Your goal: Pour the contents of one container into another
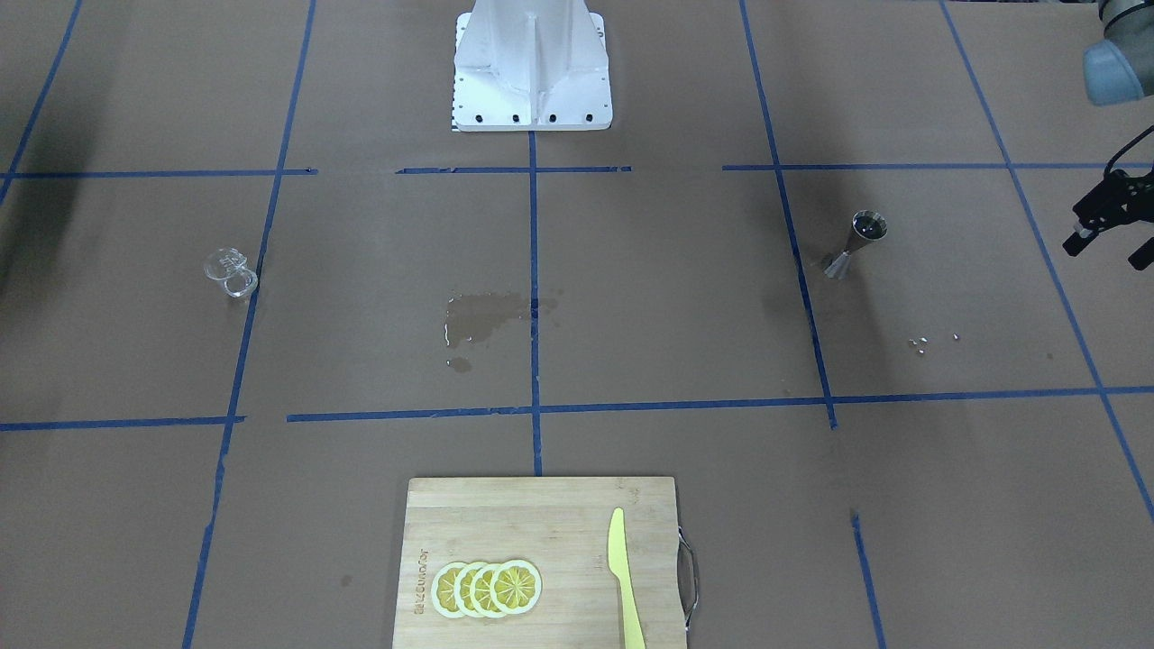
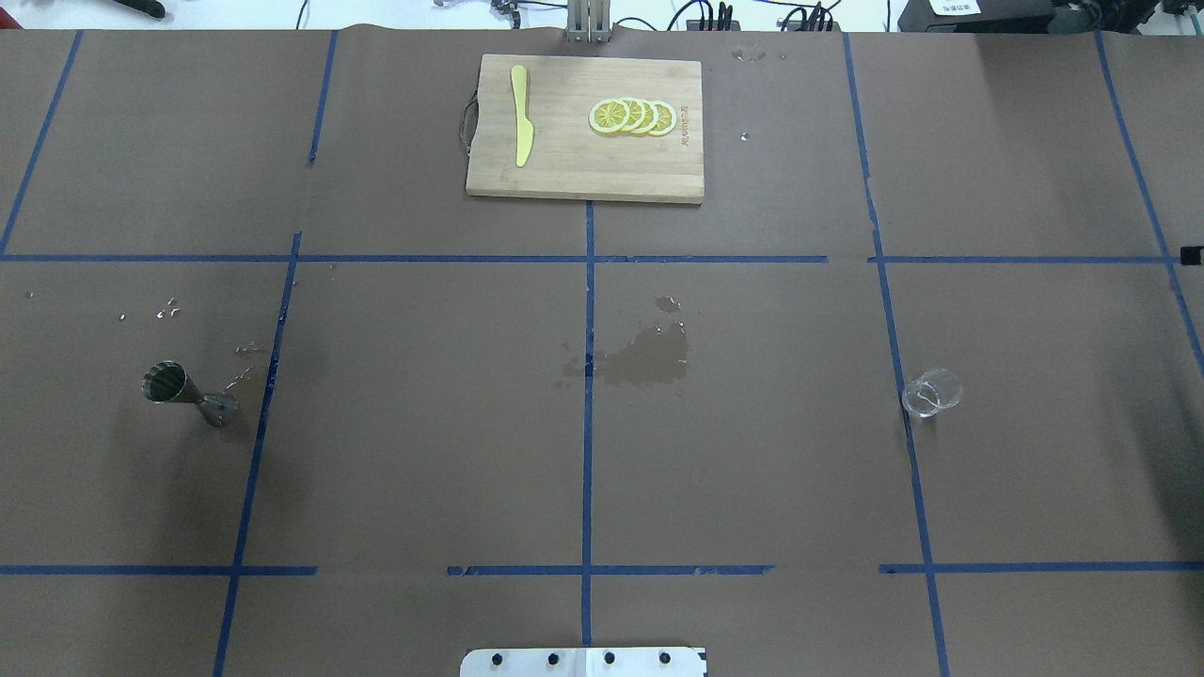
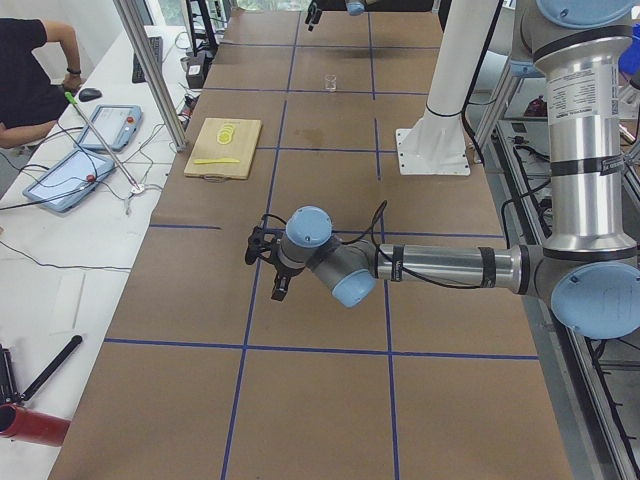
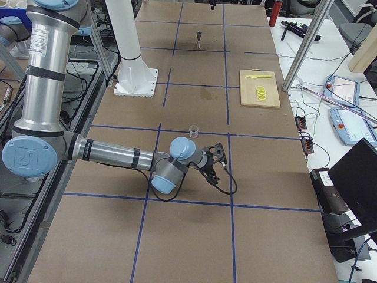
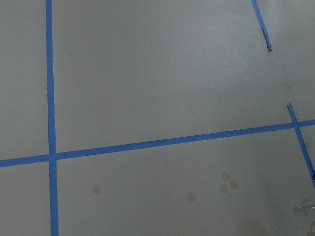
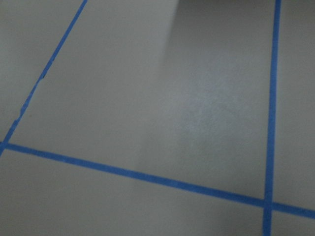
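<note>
The clear glass cup [image 1: 233,272] stands upright on the brown paper on my right side, also seen as the cup [image 2: 931,393] from overhead. The metal jigger [image 1: 856,243] stands upright on my left side, and overhead the jigger [image 2: 188,395] shows its open mouth. My left gripper [image 1: 1107,251] hovers at the table's left end, well outside the jigger, its fingers apart and empty. My right gripper [image 4: 221,158] hangs low over the paper a short way beyond the cup, towards the table's right end. It is open.
A wet patch [image 1: 482,315] darkens the paper at the table's middle, and droplets [image 1: 920,342] lie near the jigger. A wooden cutting board [image 1: 505,514] with lemon slices [image 1: 487,588] and a yellow knife [image 1: 624,577] sits at the far edge. A person [image 3: 30,70] sits at a side desk.
</note>
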### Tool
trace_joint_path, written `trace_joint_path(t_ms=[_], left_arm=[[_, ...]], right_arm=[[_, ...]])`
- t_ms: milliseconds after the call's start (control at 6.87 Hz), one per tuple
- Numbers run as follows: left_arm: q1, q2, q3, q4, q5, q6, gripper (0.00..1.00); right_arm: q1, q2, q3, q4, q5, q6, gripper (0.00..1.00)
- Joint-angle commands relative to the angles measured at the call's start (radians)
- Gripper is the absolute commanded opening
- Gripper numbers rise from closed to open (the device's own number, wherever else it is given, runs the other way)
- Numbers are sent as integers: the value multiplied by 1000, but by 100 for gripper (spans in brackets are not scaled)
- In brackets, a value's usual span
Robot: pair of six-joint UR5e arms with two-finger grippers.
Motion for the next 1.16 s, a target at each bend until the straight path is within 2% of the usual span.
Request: trace_joint_path(t_ms=[0, 291, 437, 582, 728, 873, 1019], left_arm=[[-1, 1, -2, 0, -2, 3, 100], [12, -11, -18, 15, -34, 6, 100], [10, -8, -15, 15, -110, 27, 100], [-3, 15, -15, 32, -147, 132, 100], [-41, 35, -28, 93, -149, 229, 100], [-91, 37, -59, 212, -145, 359, 100], [-156, 37, -123, 389, -113, 470, 100]], right_arm=[[184, 158, 10, -431, 127, -223, 100], [197, 238, 16, -730, 124, -469, 100], [203, 293, 21, -949, 122, -635, 100], [208, 315, 64, -1132, 115, -726, 100], [197, 277, 161, -1222, 92, -743, 100], [189, 191, 252, -1232, 49, -742, 100], [189, 166, 262, -1223, 49, -730, 100]])
